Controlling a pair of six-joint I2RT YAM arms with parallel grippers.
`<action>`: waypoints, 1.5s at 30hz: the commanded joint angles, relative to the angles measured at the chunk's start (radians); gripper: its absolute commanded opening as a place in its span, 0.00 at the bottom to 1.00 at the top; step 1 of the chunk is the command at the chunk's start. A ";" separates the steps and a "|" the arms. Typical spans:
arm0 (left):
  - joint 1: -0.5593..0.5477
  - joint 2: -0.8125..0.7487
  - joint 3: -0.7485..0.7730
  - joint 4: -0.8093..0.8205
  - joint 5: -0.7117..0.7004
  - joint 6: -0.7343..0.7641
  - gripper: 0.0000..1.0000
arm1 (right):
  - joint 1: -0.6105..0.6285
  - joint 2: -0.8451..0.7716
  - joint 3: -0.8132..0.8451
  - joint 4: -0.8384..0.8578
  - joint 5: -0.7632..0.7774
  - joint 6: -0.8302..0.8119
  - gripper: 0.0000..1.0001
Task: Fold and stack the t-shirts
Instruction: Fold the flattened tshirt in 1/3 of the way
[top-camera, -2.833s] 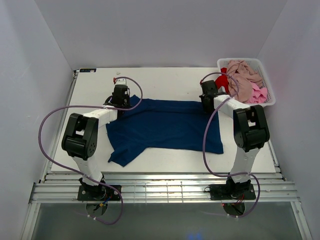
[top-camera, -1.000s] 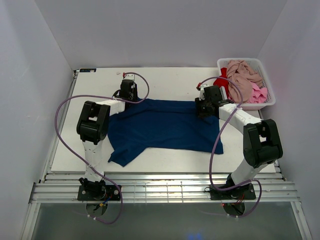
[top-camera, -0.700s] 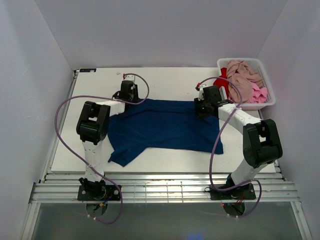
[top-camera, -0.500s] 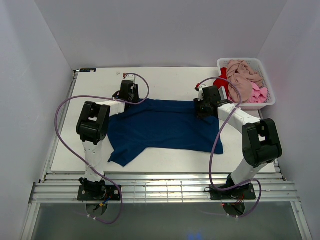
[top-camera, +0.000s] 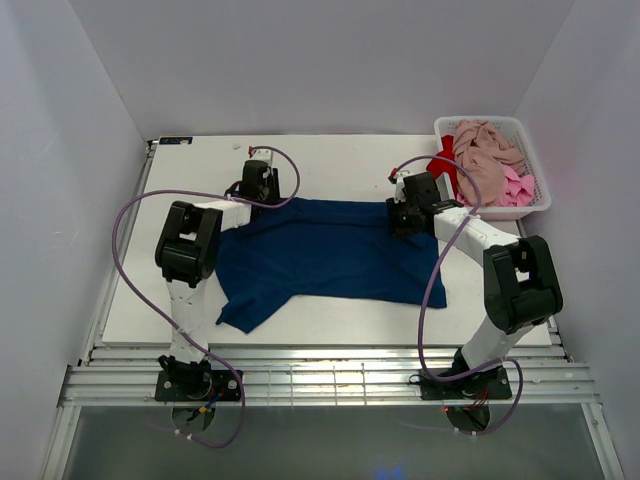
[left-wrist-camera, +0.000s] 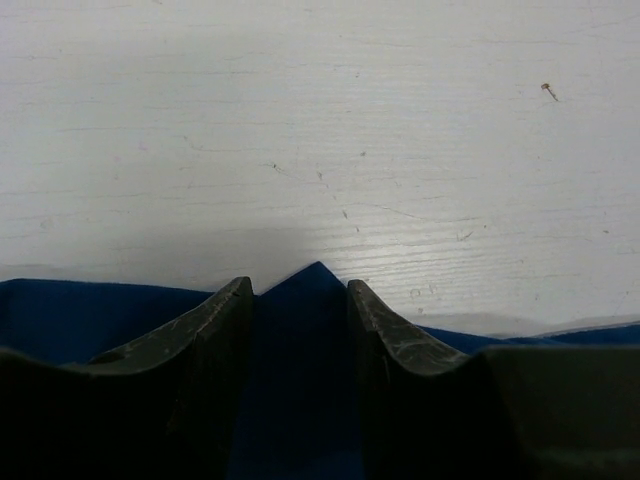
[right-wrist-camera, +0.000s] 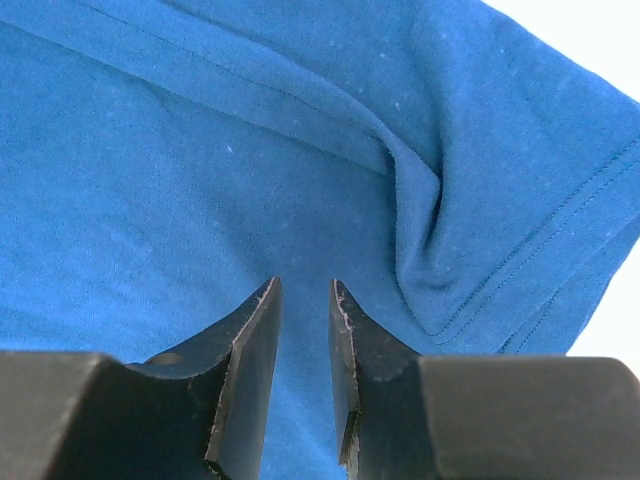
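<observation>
With its far side already folded in toward the middle, a navy tee (top-camera: 330, 255) lies spread across the middle of the white table (top-camera: 330, 160), roughly flat, one sleeve trailing toward the near left edge. No printed graphic shows from above. By the look of it the job is at its start: the navy tee is partly folded, nothing is stacked, and the other tees wait in a heap in the white slotted basket (top-camera: 503, 121) at the far right corner, a pink-beige one (top-camera: 485, 150) on top, a bright pink one (top-camera: 515, 185) and a red one (top-camera: 445, 165) beside it.

Both arms reach to the navy tee's far edge, one at each end. The left fingers (left-wrist-camera: 298, 285) stand a moderate gap apart at the hem, and a peak of blue cloth fills the space between them, not yet gripped. The right fingers (right-wrist-camera: 303, 285) are nearly together over the cloth near a sleeve; whether they pinch any fabric cannot be told.

Up close the tee is a soft matte knit, lightly flecked with lint, its hems double-stitched, with a deep pucker beside the right fingers. The table's painted top is scuffed and finely scratched.
</observation>
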 joint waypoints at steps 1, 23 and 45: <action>-0.001 0.017 0.040 -0.007 0.033 0.005 0.53 | 0.009 0.014 0.012 0.017 -0.016 -0.005 0.32; -0.015 -0.147 -0.024 0.007 -0.073 0.039 0.33 | 0.041 0.051 0.020 0.021 -0.024 0.003 0.32; -0.063 -0.200 -0.221 0.099 -0.028 -0.028 0.46 | 0.063 0.029 0.025 0.013 -0.021 0.011 0.32</action>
